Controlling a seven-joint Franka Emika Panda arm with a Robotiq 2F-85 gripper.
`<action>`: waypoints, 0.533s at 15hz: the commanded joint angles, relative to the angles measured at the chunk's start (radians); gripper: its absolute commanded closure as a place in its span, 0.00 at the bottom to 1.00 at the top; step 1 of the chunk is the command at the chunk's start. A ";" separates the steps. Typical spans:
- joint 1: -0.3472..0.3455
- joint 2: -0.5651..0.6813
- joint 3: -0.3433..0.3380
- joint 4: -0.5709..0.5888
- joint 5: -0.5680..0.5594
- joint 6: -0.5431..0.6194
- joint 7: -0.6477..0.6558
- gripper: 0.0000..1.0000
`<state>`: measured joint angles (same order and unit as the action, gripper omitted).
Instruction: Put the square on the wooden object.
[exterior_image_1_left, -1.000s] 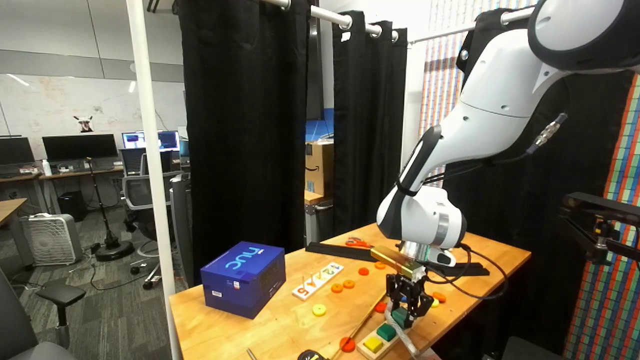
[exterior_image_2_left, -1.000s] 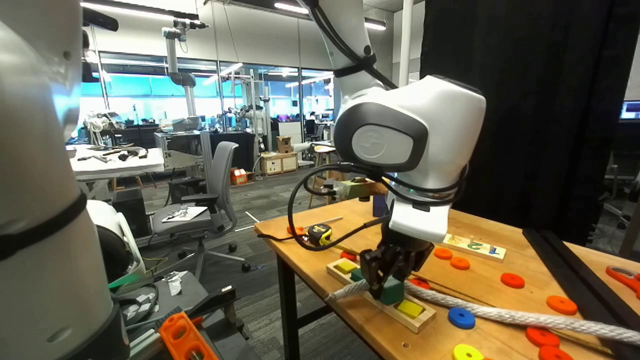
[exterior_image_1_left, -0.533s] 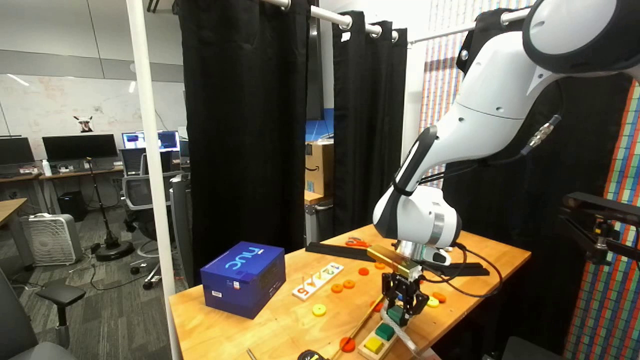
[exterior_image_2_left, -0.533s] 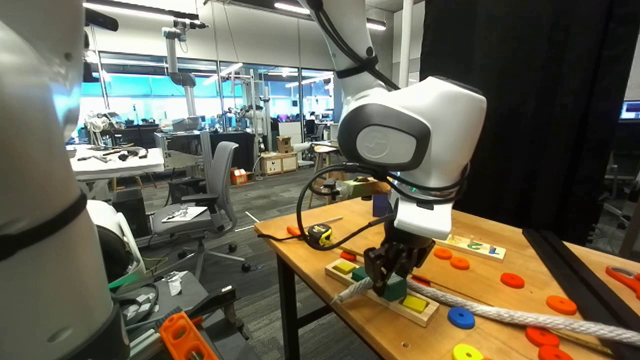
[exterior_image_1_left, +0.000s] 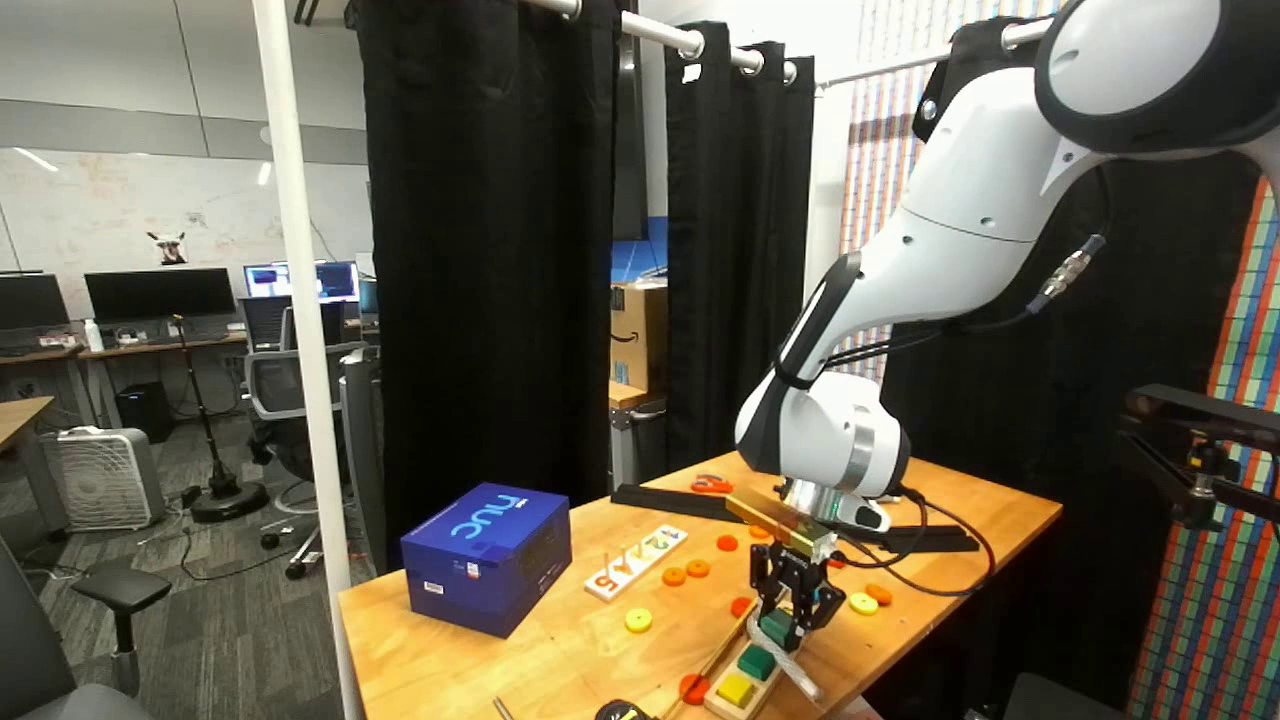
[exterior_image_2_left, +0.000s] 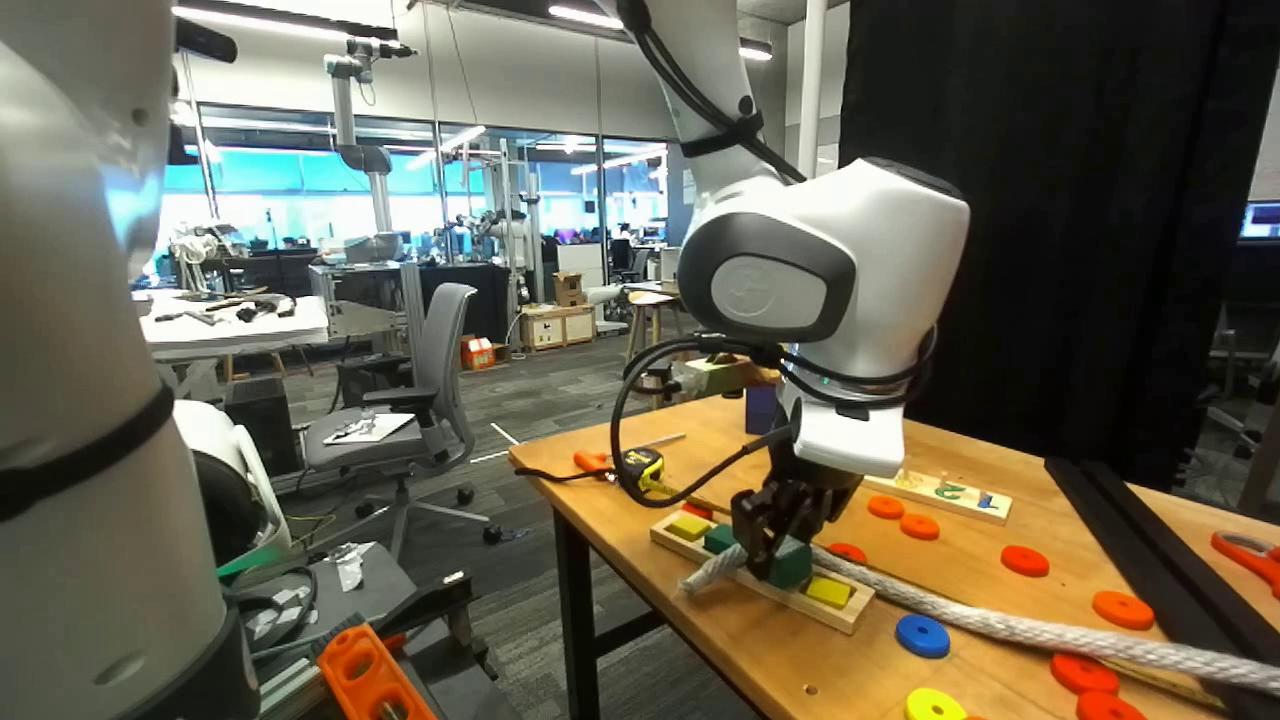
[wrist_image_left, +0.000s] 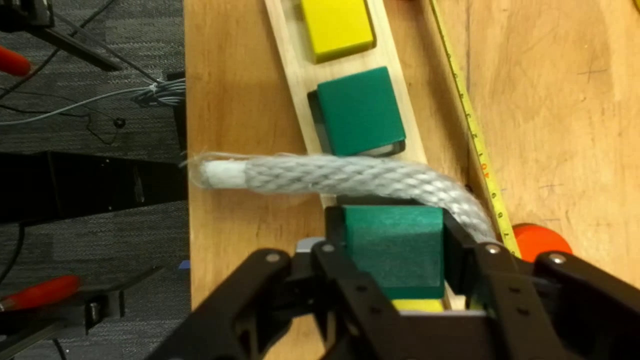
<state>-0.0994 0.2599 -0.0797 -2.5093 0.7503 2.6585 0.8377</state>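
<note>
A robot's tool (wrist_image_left: 394, 225) clamps a green square (wrist_image_left: 395, 260) by two opposite sides over a pale wooden board (wrist_image_left: 345, 67) on the counter (wrist_image_left: 240, 100), its grip only as wide as the block. In an exterior view, the square sits between another green block (exterior_image_2_left: 719, 539), left, and a yellow block (exterior_image_2_left: 829, 591), right; whether its underside touches the board cannot be told. In the wrist view a grey rope (wrist_image_left: 310, 174) crosses the board on the square's far side. Flat-faced and crisp-edged, the square is probably painted wood: light, stiff and hard to damage, though its smooth coat could slip if pinched at a corner. The parallel side faces look the best hold, taken squarely and high enough to leave the lower edge free for the board's recess. In an exterior view, a finger (exterior_image_2_left: 762, 562) appears to reach well down the side, which may crowd the fit.
</note>
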 joint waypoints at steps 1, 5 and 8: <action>-0.004 0.019 0.013 0.026 0.069 0.007 -0.066 0.30; 0.000 0.021 0.014 0.032 0.117 0.005 -0.110 0.06; 0.004 0.019 0.012 0.034 0.138 0.005 -0.131 0.00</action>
<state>-0.0992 0.2681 -0.0720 -2.4945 0.8410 2.6585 0.7510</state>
